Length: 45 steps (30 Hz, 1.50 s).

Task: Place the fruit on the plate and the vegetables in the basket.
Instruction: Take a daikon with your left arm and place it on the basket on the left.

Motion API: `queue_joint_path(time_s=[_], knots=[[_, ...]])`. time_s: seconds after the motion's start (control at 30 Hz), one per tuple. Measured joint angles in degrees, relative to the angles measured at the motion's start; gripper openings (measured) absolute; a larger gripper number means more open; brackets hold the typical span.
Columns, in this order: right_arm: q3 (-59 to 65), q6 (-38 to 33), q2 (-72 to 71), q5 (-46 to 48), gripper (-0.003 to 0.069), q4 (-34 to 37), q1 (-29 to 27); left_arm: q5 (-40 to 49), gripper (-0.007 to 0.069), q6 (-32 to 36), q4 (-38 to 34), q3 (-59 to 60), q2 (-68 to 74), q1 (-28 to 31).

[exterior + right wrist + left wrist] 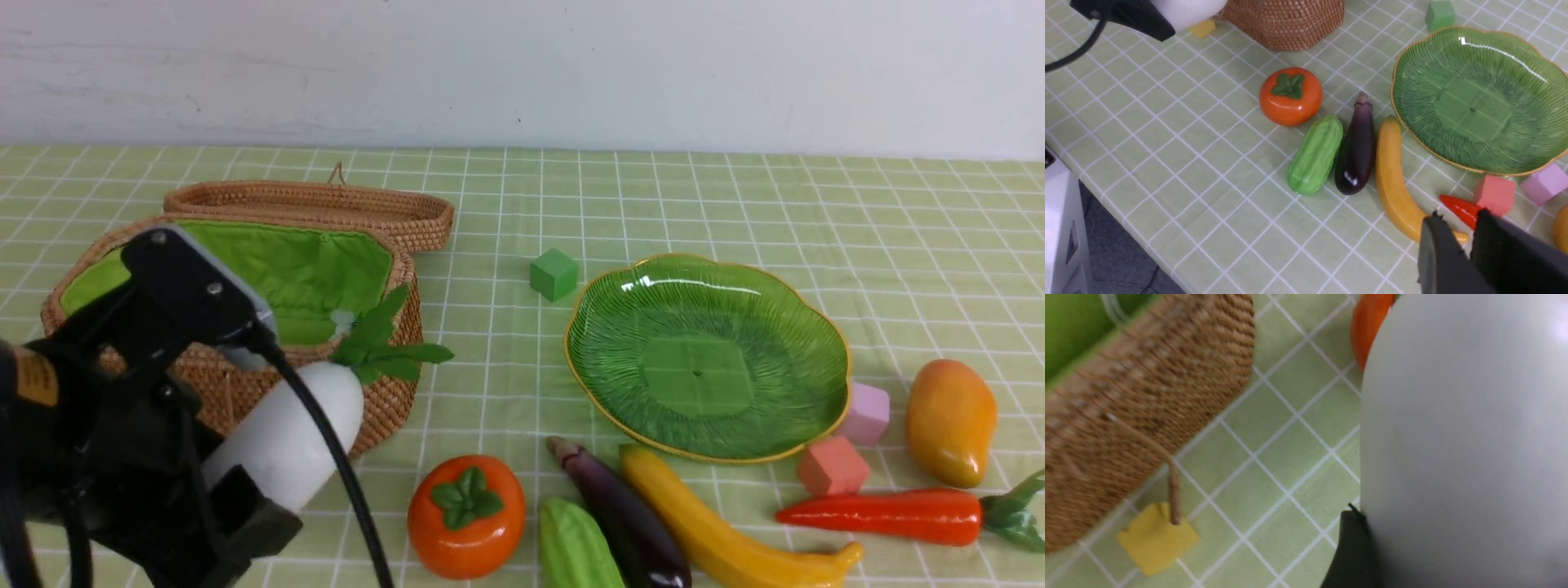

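White and glossy, the radish (318, 408) is nearest, at about seven o'clock on the table. The left gripper (253, 465) is clamped across its thick root end. It tilts with its leaves up against the near rim of the basket (392, 392), probably so the leafy end clears the wicker wall first. Its body hangs outside that wall, so it is not in the basket yet. A yellow cube (1155, 539) sits on the cloth by the basket's foot.

At six o'clock lies the unsorted front row: persimmon (465, 514), gourd (575, 547), eggplant (620, 514) and banana (718, 531), the last three packed side by side. The carrot (882, 516) lies across at five o'clock. The right gripper (1459, 220) hovers over the banana's end and the carrot's tip, its jaws a narrow gap apart and empty. I judge it is waiting out of the left arm's way.

Further out, the mango (951, 420) stands at four o'clock. A coral cube (831, 465) and a pink cube (867, 412) sit against the edge of the plate (702, 359), which is bare. A green cube (553, 273) is at the plate's ten o'clock. The basket's lid (310, 204) lies flat behind it, at twelve o'clock of the basket, leaving the green-lined mouth open for dropping things in.
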Motion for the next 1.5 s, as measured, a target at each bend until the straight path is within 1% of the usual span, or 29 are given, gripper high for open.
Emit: queue_joint_path(time_s=[0.13, 0.17, 0.2, 0.27, 0.3, 0.37, 0.47, 0.5, 0.53, 0.6, 0.63, 0.73, 0.8, 0.87, 0.93, 0.97, 1.1, 1.23, 1.3, 1.4, 1.5], knots=[[0.0, -0.92, 0.0, -4.81, 0.0139, 1.33, 0.0, -6.43, 0.0516, 1.22, 4.93, 0.0, -2.3, 0.0], [0.0, -1.04, 0.0, -5.06, 0.0139, 1.43, 0.0, -7.11, 0.0516, 1.22, 5.22, 0.0, -2.3, 0.0], [0.0, -2.09, 0.0, -6.47, 0.0139, 2.52, 0.0, -9.74, 0.0516, 1.22, 7.84, 0.0, -1.9, 0.0], [0.0, -3.01, 0.0, -7.58, 0.0139, 3.56, 0.0, -10.96, 0.0516, 1.22, 10.16, -0.2, -1.11, 0.0], [0.0, -4.25, 0.0, -8.61, 0.0139, 5.03, 0.0, -12.22, 0.0516, 1.22, 14.0, -1.12, 0.55, 0.0], [0.0, -5.69, 0.0, -9.31, 0.0139, 6.38, 0.0, -12.78, 0.0516, 1.22, 18.46, -2.93, 3.55, 0.0], [0.0, -6.53, 0.0, -9.59, 0.0139, 7.36, 0.0, -13.23, 0.0516, 1.22, 22.4, -5.27, 6.79, 0.57], [0.0, -7.02, 0.0, -9.59, 0.0139, 8.04, 0.0, -13.66, 0.0516, 1.22, 24.88, -7.42, 9.62, 1.8], [0.0, -7.08, 0.0, -9.5, 0.0139, 8.1, 0.0, -13.68, 0.0516, 1.22, 25.41, -7.97, 10.32, 1.96], [0.0, -7.38, 0.0, -9.08, 0.0139, 8.35, 0.0, -13.98, 0.0516, 1.22, 28.81, -11.45, 14.51, 4.26], [0.0, -7.38, 0.0, -9.03, 0.0139, 8.41, 0.0, -13.97, 0.0516, 1.37, 29.07, -11.69, 15.17, 4.42], [0.0, -7.44, 0.0, -7.95, 0.0139, 8.65, 0.0, -14.69, 0.0516, 1.68, 34.25, -14.75, 20.31, 6.65], [0.0, -7.44, 0.0, -7.68, 0.0139, 8.77, 0.0, -15.29, 0.0516, 1.74, 36.81, -15.23, 21.83, 7.15], [0.0, -7.5, 0.0, -7.46, 0.0139, 9.01, 0.0, -16.66, 0.0516, 1.41, 41.02, -15.4, 24.84, 7.88], [0.0, -7.56, 0.0, -7.3, 0.0139, 9.08, 0.0, -16.87, 0.0516, 0.68, 42.93, -15.5, 26.24, 8.09], [0.0, -7.56, 0.0, -7.08, 0.0139, 9.08, 0.0, -16.92, 0.0516, -0.73, 44.66, -15.46, 27.34, 8.16], [0.0, -7.56, 0.0, -6.88, 0.0139, 9.08, 0.0, -18.43, 0.0516, -3.9, 47.27, -15.46, 28.43, 8.16], [0.0, -7.56, 0.0, -6.68, 0.0137, 9.13, 0.0, -20.63, 0.052, -6.0, 48.11, -15.51, 28.38, 8.16], [0.0, -7.56, 0.0, -6.68, 0.0137, 9.13, 0.0, -20.8, 0.0554, -6.97, 48.38, -15.51, 28.38, 8.16], [0.0, -7.56, 0.0, -6.64, 0.0137, 9.13, 0.0, -20.86, 0.0638, -8.96, 48.58, -15.51, 28.38, 8.16], [0.0, -7.56, 0.0, -6.64, 0.0137, 9.13, 0.0, -20.86, 0.0663, -9.88, 48.58, -15.51, 28.26, 8.16]])
